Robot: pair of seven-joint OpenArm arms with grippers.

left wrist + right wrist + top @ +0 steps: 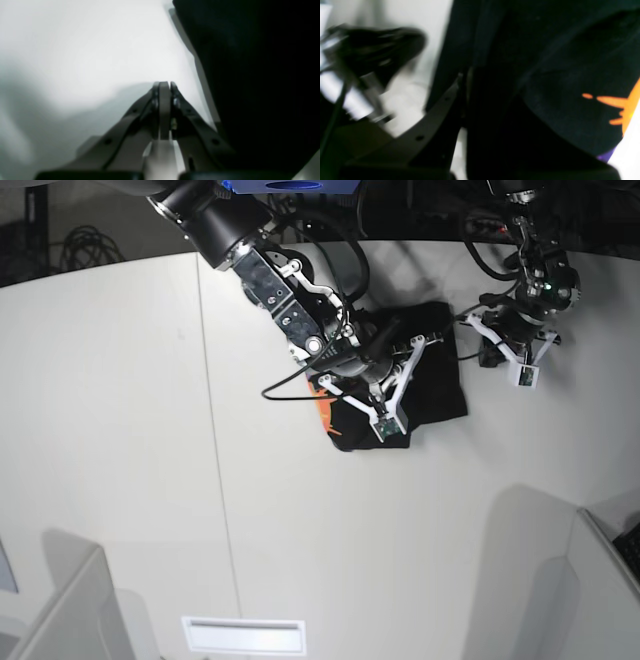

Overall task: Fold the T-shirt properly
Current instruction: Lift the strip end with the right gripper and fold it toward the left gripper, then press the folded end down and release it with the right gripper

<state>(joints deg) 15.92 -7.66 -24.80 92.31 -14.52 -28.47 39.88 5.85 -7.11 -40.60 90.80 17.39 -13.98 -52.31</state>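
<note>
The T-shirt [405, 375] is already gathered into a small bundle on the bench [120, 430], a fold being held by the right claw [463, 75], while the left claw [165, 83] is clenched empty.

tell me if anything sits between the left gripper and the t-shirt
Nothing visible does. The left gripper is shut and empty over bare white table, with the black T-shirt just beside it. In the base view only open table lies between them. The right gripper is already on the cloth.
</note>
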